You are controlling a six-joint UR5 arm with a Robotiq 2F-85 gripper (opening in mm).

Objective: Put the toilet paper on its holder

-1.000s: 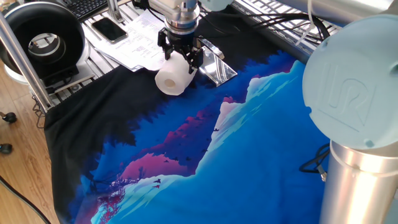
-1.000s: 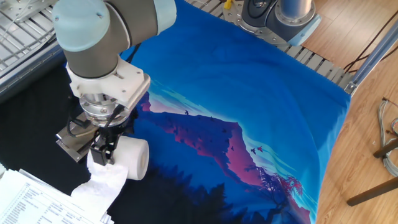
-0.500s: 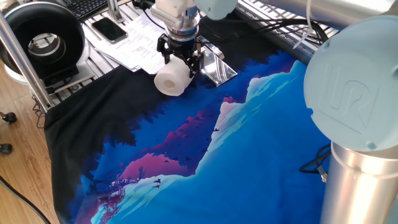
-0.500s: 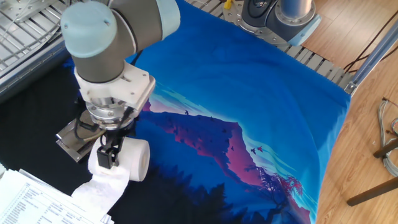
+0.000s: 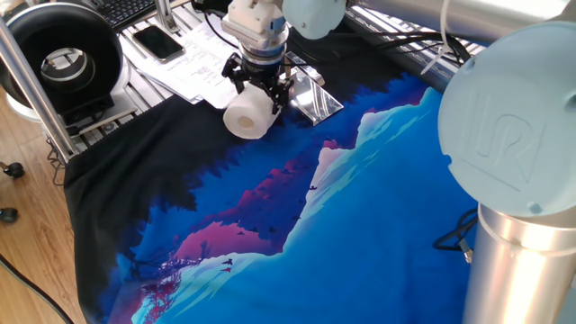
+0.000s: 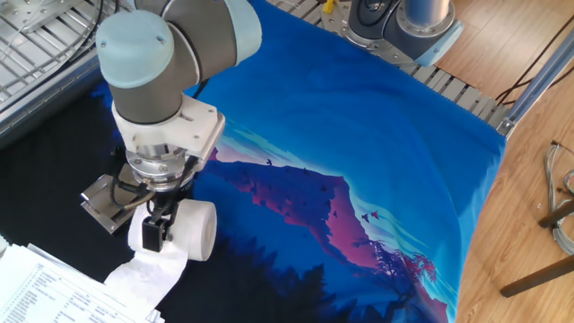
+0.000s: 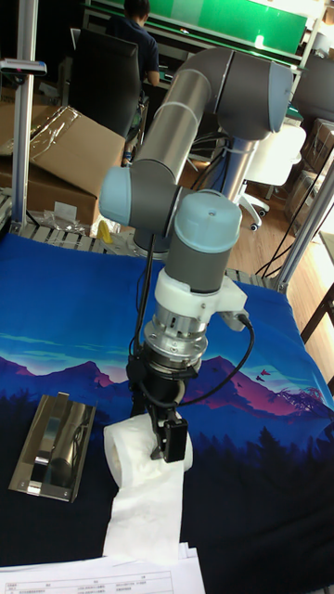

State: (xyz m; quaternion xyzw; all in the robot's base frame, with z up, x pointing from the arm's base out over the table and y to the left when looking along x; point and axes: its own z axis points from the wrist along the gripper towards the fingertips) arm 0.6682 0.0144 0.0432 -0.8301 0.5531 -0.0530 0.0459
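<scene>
In one fixed view, the toilet paper is seen lying on its side on the dark part of the printed cloth, up around 11 o'clock in the picture. The gripper is planted right on top of it, black fingers down either side, so the roll looks clamped. The holder, a shiny metal plate, is found just beside the roll at its 2 o'clock, partly hidden behind the gripper. Printed paper sheets and a phone are spotted further toward 11 o'clock, and a big black round device sits at 10 o'clock.

In the other fixed view, the roll is over at 8 o'clock with its flat end facing right. One black finger is pressed against the near face, so it's gripped, not loose. A tail of tissue is trailed off toward 7 o'clock, ending by the sheets. The holder is at the roll's 10 o'clock, close by, half covered by the wrist.

In the tall fixed view, the roll is held low at 6 o'clock, the gripper shut around it. The holder is laid flat at the roll's 9 o'clock, apart from it. The tail is draped down toward the sheets.
</scene>
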